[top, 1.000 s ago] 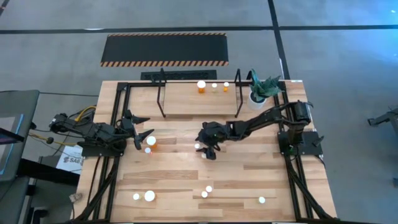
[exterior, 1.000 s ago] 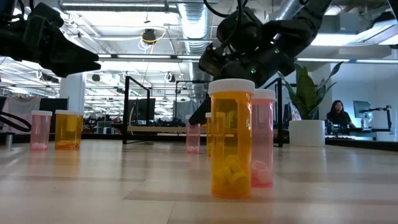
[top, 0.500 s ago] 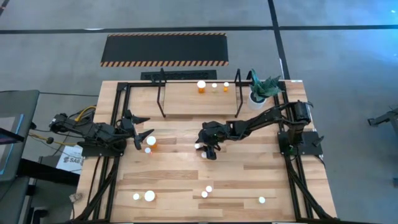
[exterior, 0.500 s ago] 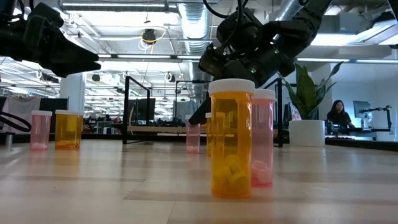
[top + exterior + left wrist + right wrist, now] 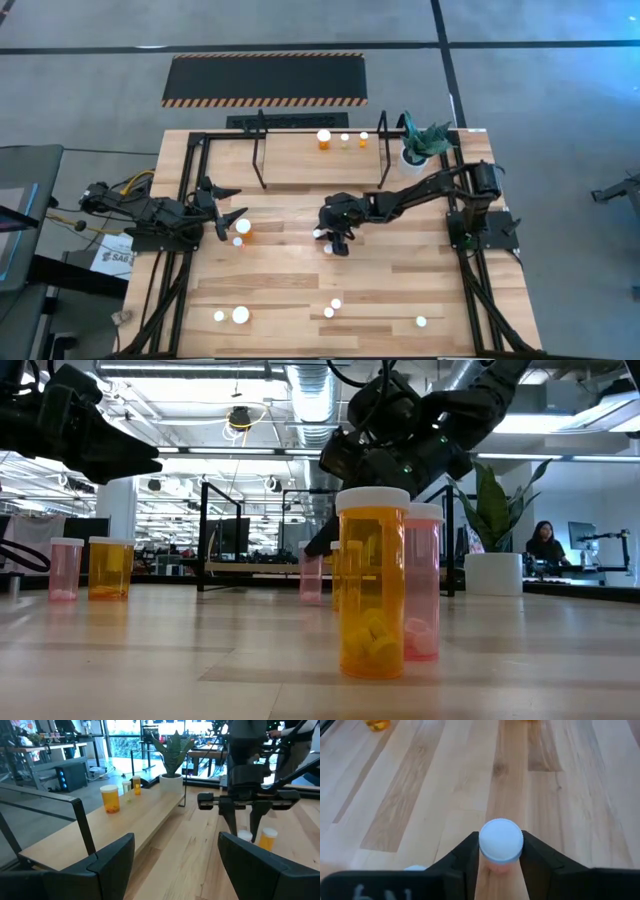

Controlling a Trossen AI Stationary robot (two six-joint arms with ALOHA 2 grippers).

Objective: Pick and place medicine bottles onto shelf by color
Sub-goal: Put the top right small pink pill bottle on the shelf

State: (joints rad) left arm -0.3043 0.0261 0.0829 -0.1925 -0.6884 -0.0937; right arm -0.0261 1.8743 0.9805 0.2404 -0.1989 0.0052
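My right gripper (image 5: 322, 237) is at the table's middle, shut on a small pinkish medicine bottle (image 5: 497, 867) with a white cap (image 5: 318, 234). A second small bottle (image 5: 268, 837), orange, stands right beside it on the near side. The shelf (image 5: 300, 165), a wooden board in a black rod frame, stands at the far edge with three bottles (image 5: 323, 139) on it. More bottles (image 5: 241, 315) stand near the table's front edge. My left gripper (image 5: 232, 204) waits open at the table's left, next to an orange bottle (image 5: 243, 228). My right gripper pinches the small bottle between its two fingers (image 5: 532, 857), which sit on opposite sides of it at the level of the white cap (image 5: 501, 840). The fingers slant down from the table's right side. The bottle stands upright with its base on the table.
A white pot with a green plant (image 5: 415, 152) stands at the shelf's right end. A black mat with striped edges (image 5: 265, 80) lies on the floor beyond the table. Loose bottles (image 5: 372, 585) dot the front of the table; the wood between them and my right gripper is bare.
My right gripper has stayed over the same spot and shut its fingers around the small bottle at the table's middle, taking hold of it. The bottle has kept standing where it was.
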